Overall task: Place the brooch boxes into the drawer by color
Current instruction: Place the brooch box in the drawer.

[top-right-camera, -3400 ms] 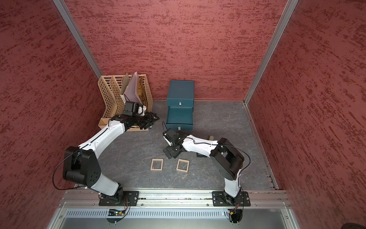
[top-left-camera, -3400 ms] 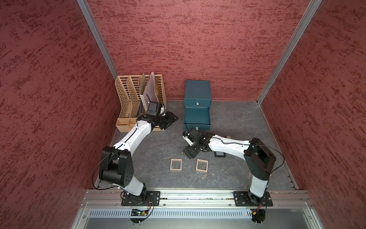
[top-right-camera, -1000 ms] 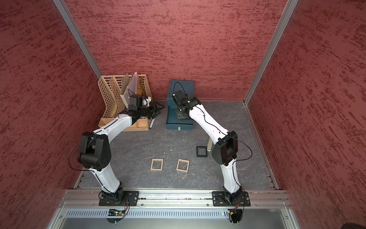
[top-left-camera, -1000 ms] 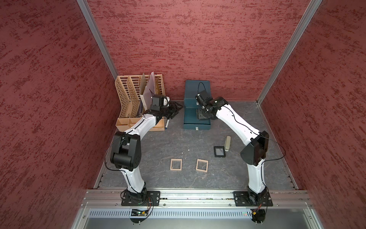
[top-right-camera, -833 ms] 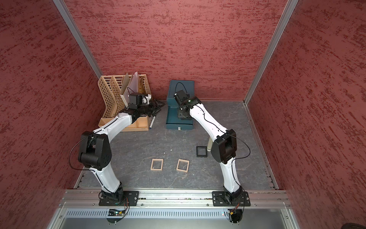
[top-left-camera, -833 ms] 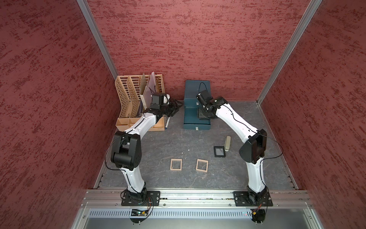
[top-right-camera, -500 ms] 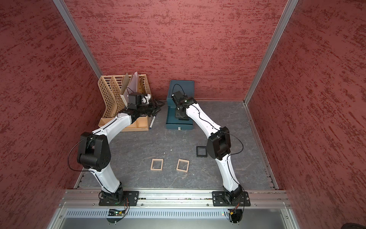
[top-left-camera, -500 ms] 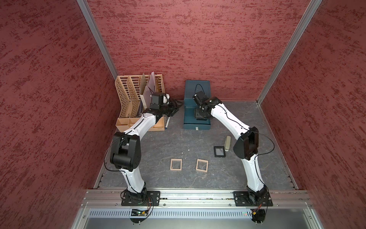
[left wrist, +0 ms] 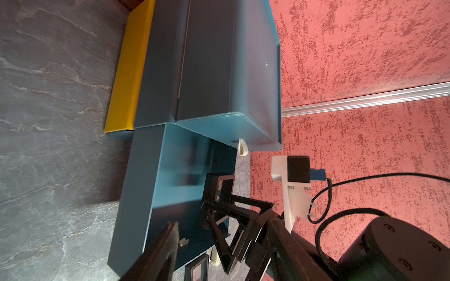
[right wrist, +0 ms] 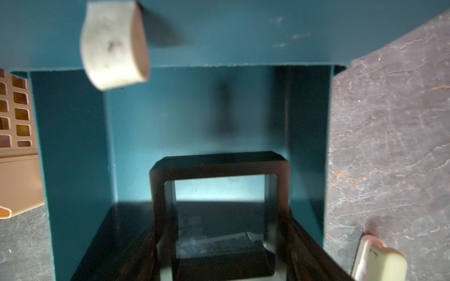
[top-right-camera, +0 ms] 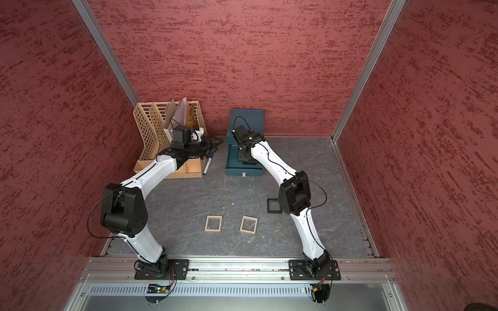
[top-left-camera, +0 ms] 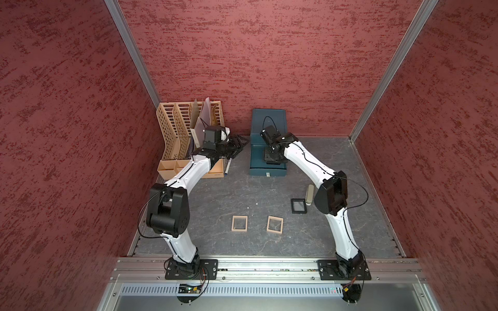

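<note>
- Black-box placing in hand, by the look of it: black square brooch box with a clear window [right wrist: 220, 167] clamped between the fingers of the right end effector [top-left-camera: 272, 157], hanging over the pulled-out drawer [top-left-camera: 266, 172] of the dark teal three-drawer chest [top-left-camera: 268, 118] at the middle of the worktop's back edge.
- Not yet flat on the drawer floor, as far as can be told. Next move probably calls for lowering it level between the side walls, then spreading the fingers and lifting straight out.
- Little room on the right side, and a closed drawer front with its pull just above, so no tilting back.
- Left end effector [top-left-camera: 238, 145] just beside the chest's left side, nothing seen in it; partly open.
- Waiting near the front edge: second black box [top-left-camera: 298, 206] toward the right, tan square box [top-left-camera: 239, 223] and twin tan box [top-left-camera: 275, 224] at the middle.
- Not for sorting: slim beige oblong bar [top-left-camera: 310, 194] just beside the second black box; white marker pen [top-left-camera: 228, 167] beside the tan slotted file rack [top-left-camera: 172, 134] in the back-left corner.
</note>
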Action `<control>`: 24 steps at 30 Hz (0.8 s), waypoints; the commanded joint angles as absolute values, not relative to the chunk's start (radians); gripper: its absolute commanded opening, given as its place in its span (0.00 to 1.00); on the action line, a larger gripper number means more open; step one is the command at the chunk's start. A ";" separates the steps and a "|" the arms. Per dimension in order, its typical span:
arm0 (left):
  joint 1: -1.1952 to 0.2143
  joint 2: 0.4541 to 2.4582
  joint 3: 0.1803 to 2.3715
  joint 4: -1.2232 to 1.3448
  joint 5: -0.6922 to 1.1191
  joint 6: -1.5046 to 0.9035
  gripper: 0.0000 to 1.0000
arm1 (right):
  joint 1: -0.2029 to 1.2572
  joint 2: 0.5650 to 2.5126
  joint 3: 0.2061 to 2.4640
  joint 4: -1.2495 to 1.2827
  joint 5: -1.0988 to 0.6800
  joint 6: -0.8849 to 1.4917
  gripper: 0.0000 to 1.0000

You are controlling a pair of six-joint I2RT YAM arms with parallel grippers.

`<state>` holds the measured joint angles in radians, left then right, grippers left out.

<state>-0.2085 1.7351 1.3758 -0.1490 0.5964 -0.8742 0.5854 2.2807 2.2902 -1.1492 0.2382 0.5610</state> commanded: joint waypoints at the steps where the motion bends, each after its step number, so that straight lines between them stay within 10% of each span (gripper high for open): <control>1: -0.210 1.697 1.356 -0.162 0.578 -0.847 0.62 | 0.606 2.314 2.374 -1.134 0.235 0.558 0.55; 24: -0.198 1.649 1.313 -0.169 0.569 -0.846 0.62 | 0.644 2.431 2.472 -1.102 0.167 0.555 0.58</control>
